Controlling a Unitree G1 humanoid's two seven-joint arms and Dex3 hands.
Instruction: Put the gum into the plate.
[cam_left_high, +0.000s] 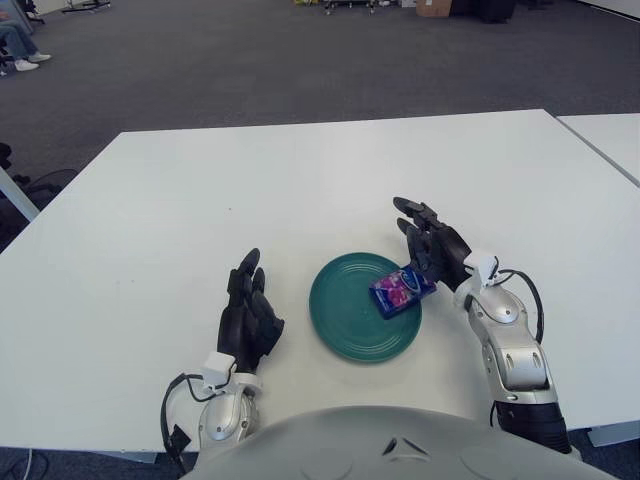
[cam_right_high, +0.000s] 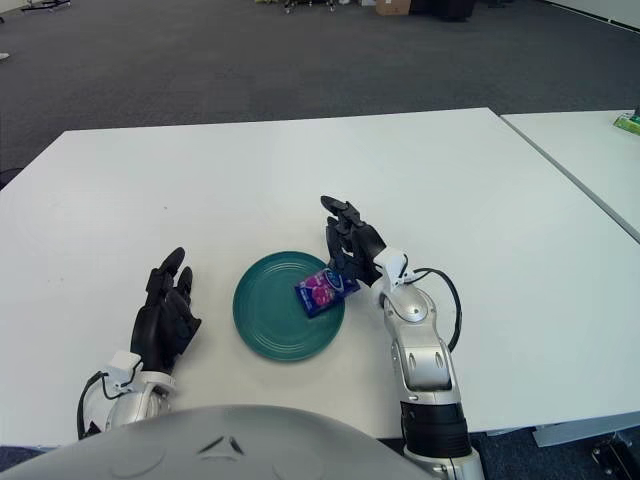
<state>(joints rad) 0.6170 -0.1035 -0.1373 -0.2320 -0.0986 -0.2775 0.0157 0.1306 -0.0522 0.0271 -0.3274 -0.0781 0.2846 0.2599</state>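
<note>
since the gum (cam_left_high: 402, 291) already lies inside the green plate (cam_left_high: 345, 320), at its right rim with one corner poking out over the edge, the task looks all but finished. the right hand (cam_left_high: 432, 250) sits just right of the plate, fingers spread and grasping nothing, close beside the packet; whether they brush it i cannot tell. the risk i see is that hand catching the overhanging corner as it pulls clear and flicking the packet off the rim onto the white table (cam_left_high: 300, 180). the left hand (cam_left_high: 248, 315) shows left of the plate, fingers loosely extended, holding nothing. the right eye view takes in a second table (cam_right_high: 600, 150) at far right with a small green thing (cam_right_high: 628, 122) on it; the left eye view cuts that thing off
</note>
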